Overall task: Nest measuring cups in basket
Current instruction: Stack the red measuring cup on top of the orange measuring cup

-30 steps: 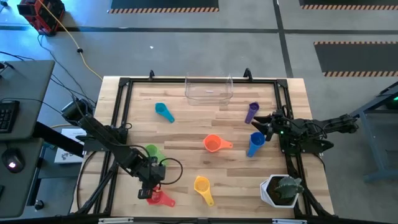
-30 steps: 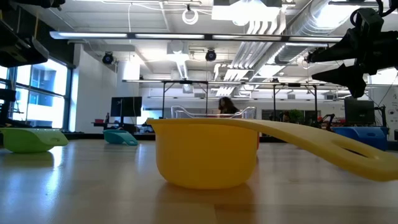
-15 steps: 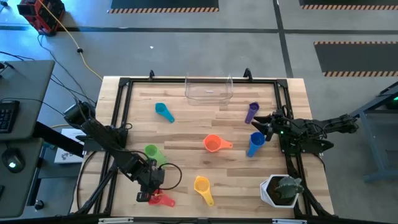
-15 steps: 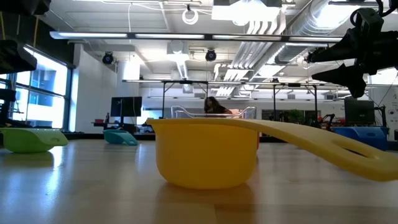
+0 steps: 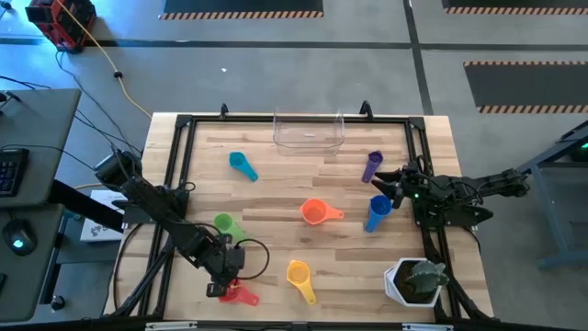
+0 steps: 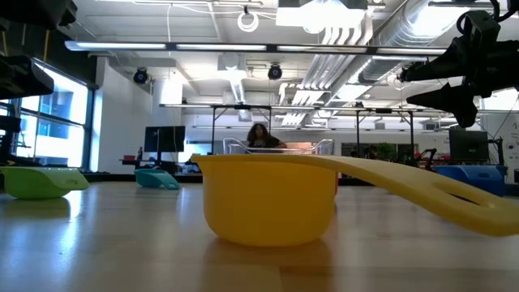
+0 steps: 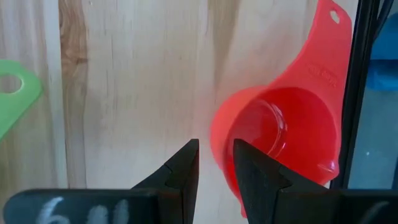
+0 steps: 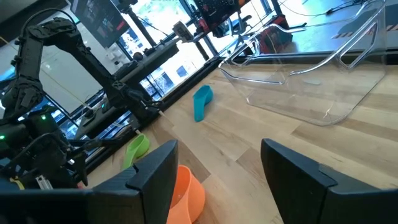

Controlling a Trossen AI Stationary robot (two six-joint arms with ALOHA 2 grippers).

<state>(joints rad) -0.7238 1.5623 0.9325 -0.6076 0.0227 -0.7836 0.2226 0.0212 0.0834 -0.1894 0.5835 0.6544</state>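
My left gripper [image 5: 223, 280] is near the table's near left corner, over the red cup [image 7: 280, 137]. It is open by a narrow gap [image 7: 216, 155], pointing down. The red cup lies on the wood with its mouth up. My right gripper [image 5: 390, 188] hovers part open [image 8: 217, 180] by the right edge, between the purple cup [image 5: 371, 165] and the blue cup [image 5: 377, 211]. The green [image 5: 225, 225], yellow [image 5: 299, 274], orange [image 5: 315, 212] and teal [image 5: 242, 165] cups lie apart on the table. The clear basket [image 5: 309, 131] stands at the far edge. My left gripper comes from above with one finger [image 7: 255, 177] over the inside of the red cup and the other [image 7: 180, 171] outside. The cup's wall [image 7: 219, 146], on the side away from the handle, is in the gap between them. I cannot tell whether the fingers touch it.
A white pot with a green plant [image 5: 415, 280] stands at the near right corner. A black frame rail [image 5: 175, 175] runs along the table's edges. In the low view the yellow cup [image 6: 268, 199] fills the foreground. A person shows far behind the basket [image 6: 276, 146].
My left gripper has come down a little, over the red cup, and the green cup now shows more fully behind it. The cups have stayed where they were.
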